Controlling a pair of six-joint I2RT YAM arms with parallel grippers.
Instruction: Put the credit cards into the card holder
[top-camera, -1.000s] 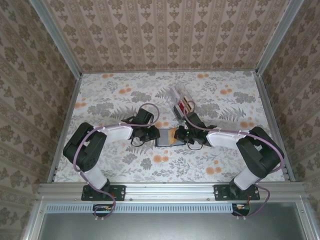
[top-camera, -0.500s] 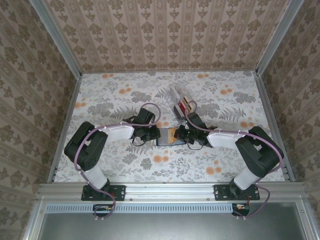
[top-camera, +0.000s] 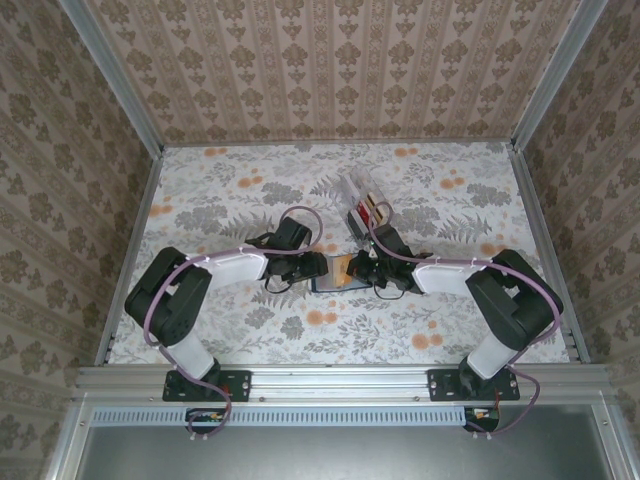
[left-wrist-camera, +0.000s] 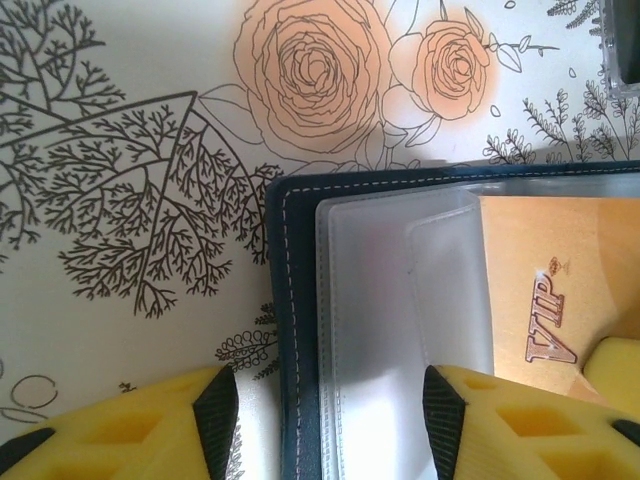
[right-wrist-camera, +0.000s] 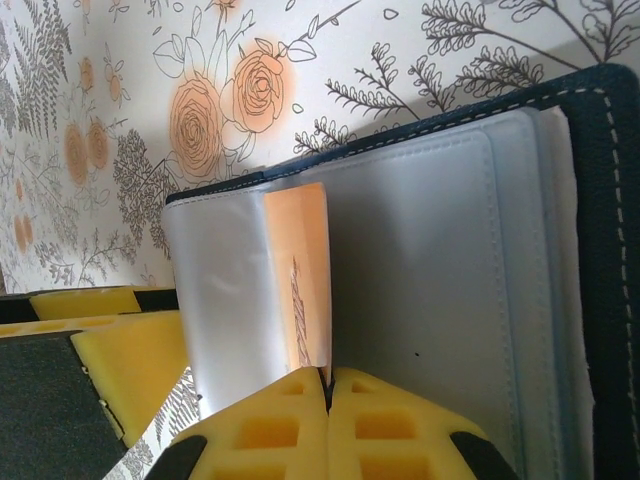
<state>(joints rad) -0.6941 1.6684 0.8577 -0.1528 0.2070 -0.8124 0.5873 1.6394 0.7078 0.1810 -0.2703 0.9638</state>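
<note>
— Where the arms meet in the overhead view, what lies beneath them?
— The navy card holder, open on the floral table. The left gripper and right gripper are both over it, with a clear box just behind.
— And the left wrist view?
— Its yellow jaws stand apart, gripping nothing, either side of the holder's stitched edge and clear sleeve. An orange VIP card lies partly under the sleeve.
— Right wrist?
— Its pads are pressed together on that card's edge.
</note>
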